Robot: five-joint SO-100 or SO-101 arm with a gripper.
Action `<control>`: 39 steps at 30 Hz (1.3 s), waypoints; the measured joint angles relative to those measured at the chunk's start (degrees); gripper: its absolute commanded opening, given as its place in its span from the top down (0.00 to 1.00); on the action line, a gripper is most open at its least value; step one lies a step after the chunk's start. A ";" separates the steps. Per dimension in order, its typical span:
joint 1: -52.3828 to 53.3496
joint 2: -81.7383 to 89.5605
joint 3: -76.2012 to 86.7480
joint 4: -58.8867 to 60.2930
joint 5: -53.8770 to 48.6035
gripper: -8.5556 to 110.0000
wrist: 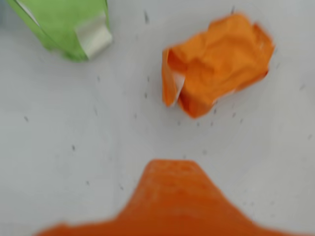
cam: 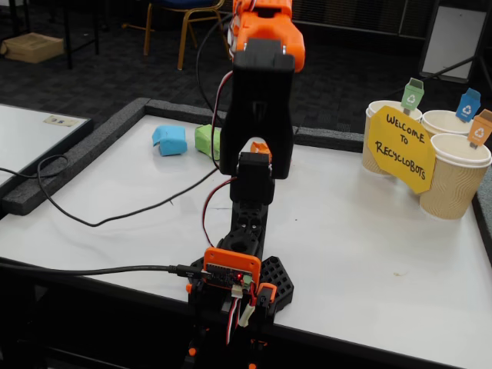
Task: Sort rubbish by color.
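In the wrist view the orange lump (wrist: pixel 216 64) lies at one o'clock from the gripper (wrist: pixel 172 196), whose spread I cannot tell.

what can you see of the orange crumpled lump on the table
The orange lump looks like crumpled paper, creased and folded, with a flap on its left edge curling open to show a white underside. In the wrist view it lies flat on the white table, nothing touching it: the green lump sits apart at upper left, and the claw is below it, clear of it. In the fixed view the arm hides nearly all of it; only a sliver may show.
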 measured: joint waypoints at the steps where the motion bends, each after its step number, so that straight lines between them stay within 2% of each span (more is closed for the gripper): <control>1: 0.00 -0.70 0.00 -0.62 0.00 0.88; 9: 1.76 -1.58 0.00 -5.71 -3.34 0.85; 23: 1.85 -6.06 0.00 -5.89 -10.02 0.84; 39: 5.10 -19.07 -11.51 -6.50 -24.35 0.82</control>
